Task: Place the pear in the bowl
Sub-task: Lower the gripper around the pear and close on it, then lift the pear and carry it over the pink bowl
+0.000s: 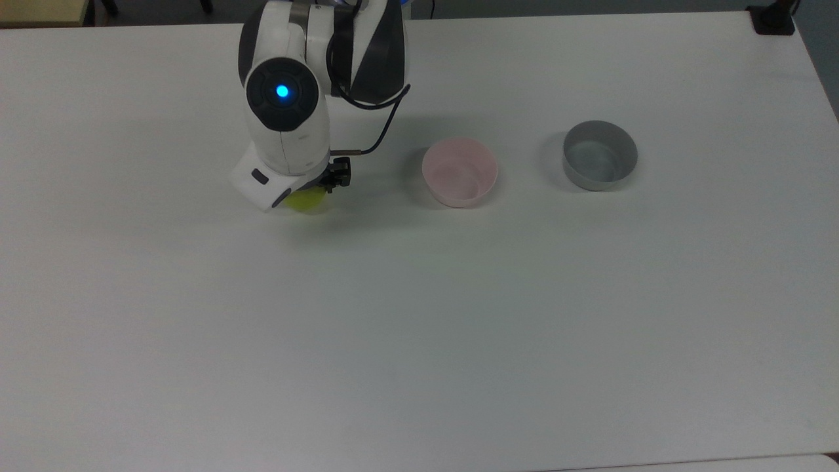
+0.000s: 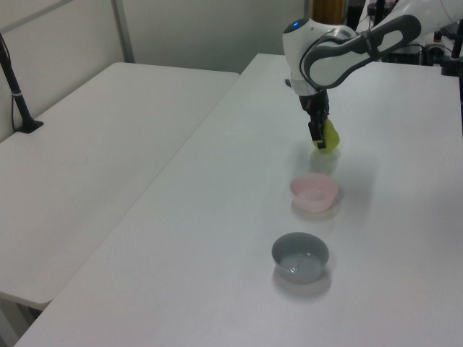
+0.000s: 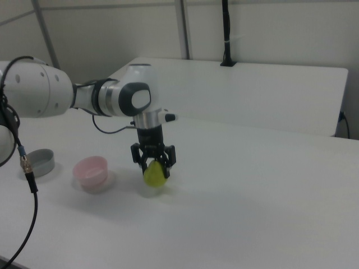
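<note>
The yellow-green pear (image 1: 308, 202) is held between the fingers of my gripper (image 3: 154, 166), which is shut on it. In the right view the pear (image 3: 155, 175) hangs a little above the table, with its shadow below it. In the left view the pear (image 2: 330, 136) is tilted next to the gripper (image 2: 319, 140). In the top view my white wrist covers most of the fruit. The pale pink bowl (image 1: 459, 195) stands empty on the table to the top view's right of the pear. This bowl (image 2: 313, 203) (image 3: 90, 178) sits between the pear and the grey bowl.
A grey bowl (image 1: 600, 178) (image 2: 299, 270) (image 3: 40, 166) stands beyond the pink one at the top view's right. A black cable (image 1: 377, 134) hangs from the wrist. A second white table (image 2: 94, 166) adjoins at the left view's left. A black post base (image 1: 773, 19) sits at the table's far corner.
</note>
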Robot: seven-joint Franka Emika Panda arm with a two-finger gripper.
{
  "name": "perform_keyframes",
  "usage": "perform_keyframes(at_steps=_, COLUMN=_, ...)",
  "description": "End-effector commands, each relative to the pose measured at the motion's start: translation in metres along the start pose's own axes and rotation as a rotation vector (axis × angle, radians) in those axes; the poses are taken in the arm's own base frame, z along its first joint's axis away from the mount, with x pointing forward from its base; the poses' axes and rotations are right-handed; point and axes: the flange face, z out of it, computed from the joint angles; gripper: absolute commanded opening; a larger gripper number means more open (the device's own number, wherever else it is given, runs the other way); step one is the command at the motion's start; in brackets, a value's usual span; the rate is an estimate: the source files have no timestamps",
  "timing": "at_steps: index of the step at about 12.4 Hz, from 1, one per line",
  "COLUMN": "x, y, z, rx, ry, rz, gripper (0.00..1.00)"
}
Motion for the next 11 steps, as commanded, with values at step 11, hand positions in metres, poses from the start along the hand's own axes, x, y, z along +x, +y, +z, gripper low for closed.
perform_keyframes(at_steps=11, x=-0.045, y=-0.192, z=-0.154, rx=0.004, ry=0.170, rz=-0.047, gripper=0.29)
